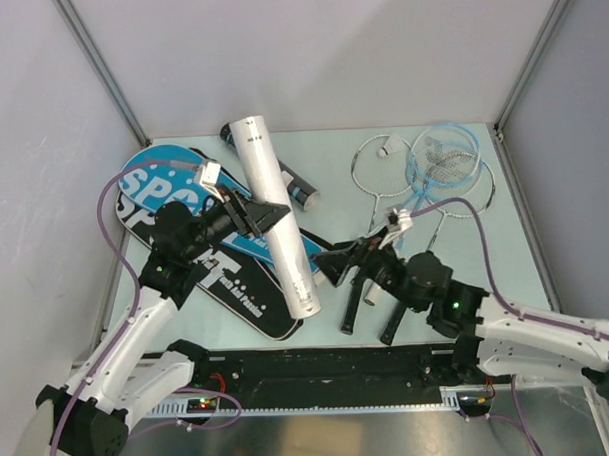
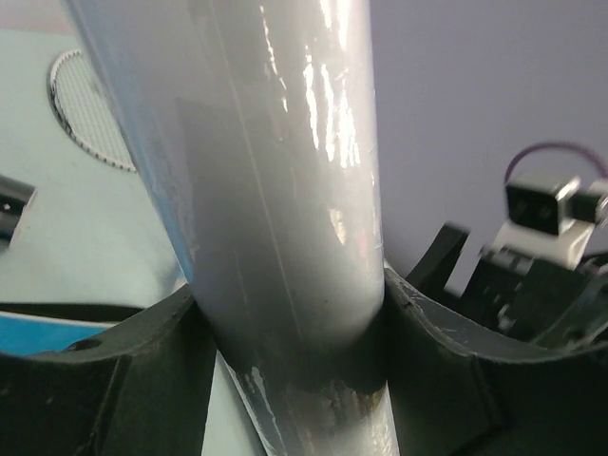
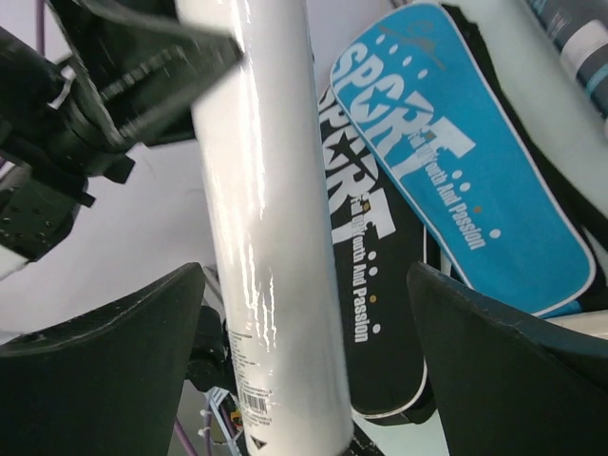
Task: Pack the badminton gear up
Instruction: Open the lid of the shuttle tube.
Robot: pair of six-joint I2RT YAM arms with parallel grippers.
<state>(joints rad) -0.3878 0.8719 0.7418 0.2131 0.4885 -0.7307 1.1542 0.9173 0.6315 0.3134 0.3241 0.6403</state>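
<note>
While left pincer (image 1: 262,215) clasps white tube (image 1: 258,155), long axis running far-to-near, right pincer (image 1: 332,265) released

**A:** In the left wrist view, where does the long white plastic tube (image 2: 285,190) end?

**B:** Cannot tell. It runs off the top and bottom edges and blocks the middle of the frame. The right wrist view cuts it only at the top.

**A:** And the black racket-shaped SPORT bag (image 1: 252,305)?

**B:** From above, it lies mostly under the blue racket-shaped SPORT bag (image 1: 158,183) and the white tube. That tube also crosses the black tube (image 1: 301,193) at upper centre.

**A:** The small white shuttlecock (image 1: 385,150)?

**B:** Too small to make out feathers.
</note>
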